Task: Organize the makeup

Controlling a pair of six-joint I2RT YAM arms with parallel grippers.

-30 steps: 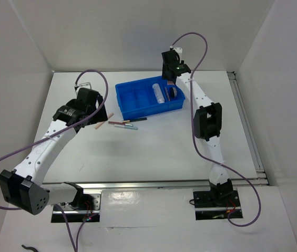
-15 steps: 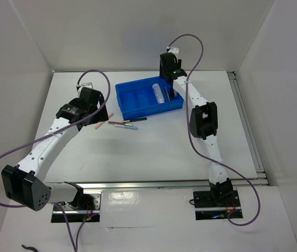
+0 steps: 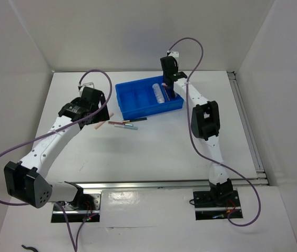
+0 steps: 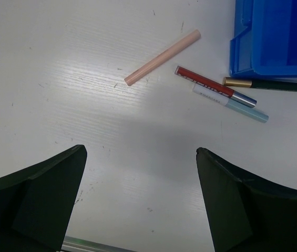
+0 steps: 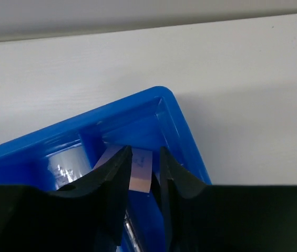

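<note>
The blue tray stands at the back middle. My right gripper reaches down into its back right corner. In the right wrist view the gripper is partly open over the pink square, just inside the tray's rim. A clear-white tube lies in the neighbouring compartment. My left gripper is open and empty above the table. Ahead of it lie a pink pencil, a red-and-silver pencil, a light blue one and a dark one. The compact and palette are hidden.
The pencils lie just off the tray's front left corner. A metal rail runs along the near table edge and another along the right side. White walls enclose the table on three sides.
My right gripper has come down and slightly left into the tray's back right corner where the pink square lies. My left arm has shifted slightly; the pencils have not moved.
</note>
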